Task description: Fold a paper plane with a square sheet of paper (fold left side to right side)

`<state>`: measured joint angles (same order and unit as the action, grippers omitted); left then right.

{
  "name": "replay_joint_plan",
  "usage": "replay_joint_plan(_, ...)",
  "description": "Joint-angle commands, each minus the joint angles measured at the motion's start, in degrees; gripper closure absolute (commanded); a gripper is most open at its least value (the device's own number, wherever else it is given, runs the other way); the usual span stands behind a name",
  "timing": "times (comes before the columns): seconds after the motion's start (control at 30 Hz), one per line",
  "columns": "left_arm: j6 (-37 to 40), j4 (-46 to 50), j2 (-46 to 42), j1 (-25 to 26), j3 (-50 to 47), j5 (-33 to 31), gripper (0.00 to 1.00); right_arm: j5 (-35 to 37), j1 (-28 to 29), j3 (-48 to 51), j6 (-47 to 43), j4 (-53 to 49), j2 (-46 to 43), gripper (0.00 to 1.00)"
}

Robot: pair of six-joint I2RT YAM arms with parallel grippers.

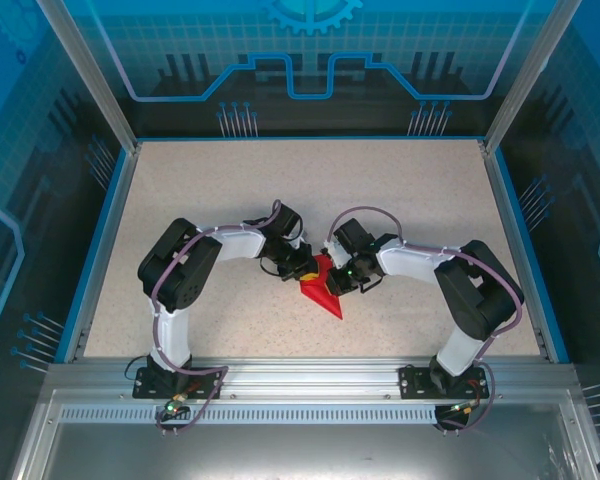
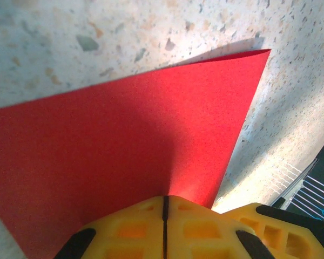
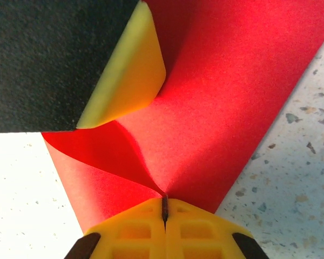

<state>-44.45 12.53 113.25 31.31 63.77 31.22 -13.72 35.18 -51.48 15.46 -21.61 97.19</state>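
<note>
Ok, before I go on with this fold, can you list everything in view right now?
sheet of paper: one, bright red, mid-table between the two grippers, pointed tip toward the arm bases
table: one, speckled beige with a blue rim, under everything
enclosure panels: blue see-through, on metal posts around the far side and both sides
rail: one, silver metal, along the near edge under the arm bases
arms: two, white and black, left arm and right arm, bent in toward the middle
left gripper: yellow fingers, shut on the paper
right gripper: yellow fingers, shut on the paper
</note>
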Motion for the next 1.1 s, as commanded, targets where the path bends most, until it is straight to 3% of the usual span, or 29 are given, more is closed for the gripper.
replay_joint_plan(0.0, 0.43, 3.10, 2.06, 0.80, -2.51, -3.06, 0.92, -0.39, -0.97, -1.07, 0.01, -1.68, -1.82, 1.00)
replay_joint_plan(1.07, 0.46, 2.93, 1.80, 0.90, -2.77, -3.01, 0.92, -0.26, -0.99, -1.44, 0.34, -1.69, 0.80, 1.00)
